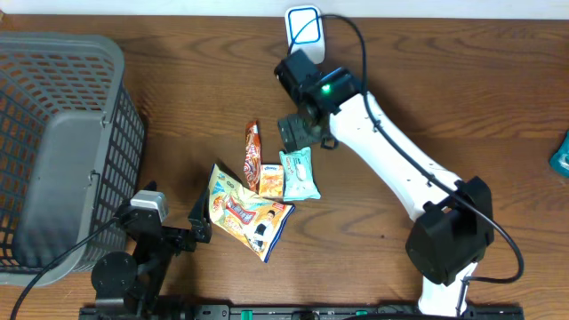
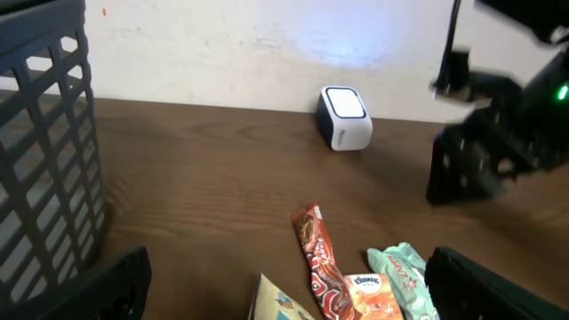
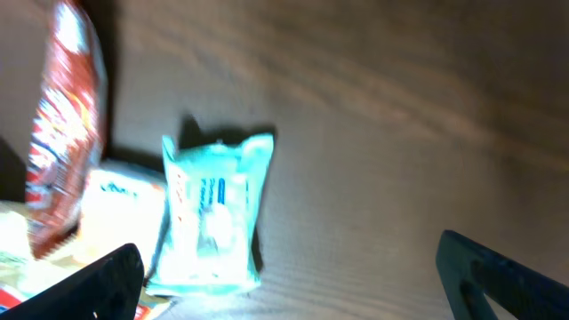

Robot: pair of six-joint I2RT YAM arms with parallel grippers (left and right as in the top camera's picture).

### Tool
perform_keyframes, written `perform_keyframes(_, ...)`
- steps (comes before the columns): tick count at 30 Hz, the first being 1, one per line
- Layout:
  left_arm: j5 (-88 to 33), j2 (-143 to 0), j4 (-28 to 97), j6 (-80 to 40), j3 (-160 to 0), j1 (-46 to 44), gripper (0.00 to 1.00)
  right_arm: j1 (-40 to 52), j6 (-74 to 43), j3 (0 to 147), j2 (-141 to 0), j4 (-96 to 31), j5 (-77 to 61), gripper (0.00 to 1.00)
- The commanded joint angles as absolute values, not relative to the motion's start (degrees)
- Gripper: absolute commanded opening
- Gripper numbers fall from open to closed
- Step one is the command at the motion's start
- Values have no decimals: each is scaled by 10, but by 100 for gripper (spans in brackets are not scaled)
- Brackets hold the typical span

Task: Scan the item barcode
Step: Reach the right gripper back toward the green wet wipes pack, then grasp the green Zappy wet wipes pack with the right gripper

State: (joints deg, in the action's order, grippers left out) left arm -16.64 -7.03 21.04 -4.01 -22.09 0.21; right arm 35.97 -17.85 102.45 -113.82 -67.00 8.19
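The right hand (image 1: 298,132) hovered released at twelve o'clock of the teal packet (image 1: 300,173); the left hand (image 1: 199,222) sat released at nine o'clock of the yellow packet (image 1: 249,213).

Right wrist view motion-blurred; teal packet (image 3: 213,213) print unreadable. Basket (image 1: 133,124) cut by left edge, overhead. Yellow packet (image 2: 280,304) clipped at bottom, left wrist view

The right arm (image 1: 391,151) is stretching out from its base at the near right side; the right gripper (image 1: 298,133) is pointing downward, its jaws standing wide apart and gripping nothing; the left arm (image 1: 133,258) is crouching low at the near left; the left gripper (image 2: 289,276) is facing forward, jaws spread wide, empty.
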Motion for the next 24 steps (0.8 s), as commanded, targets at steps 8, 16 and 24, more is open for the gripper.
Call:
perform_keyframes(8, -175, -69, 210, -32, -218, 0, 98, 402, -206, 911, -1135, -563, 67, 77)
perform_keyframes(16, -175, -69, 210, -32, -218, 0, 98, 434, -206, 836, -1135, -463, 96, 66)
perform_keyframes(24, -175, -69, 210, -32, -218, 0, 98, 466, -206, 790, -1136, -416, 174, 60)
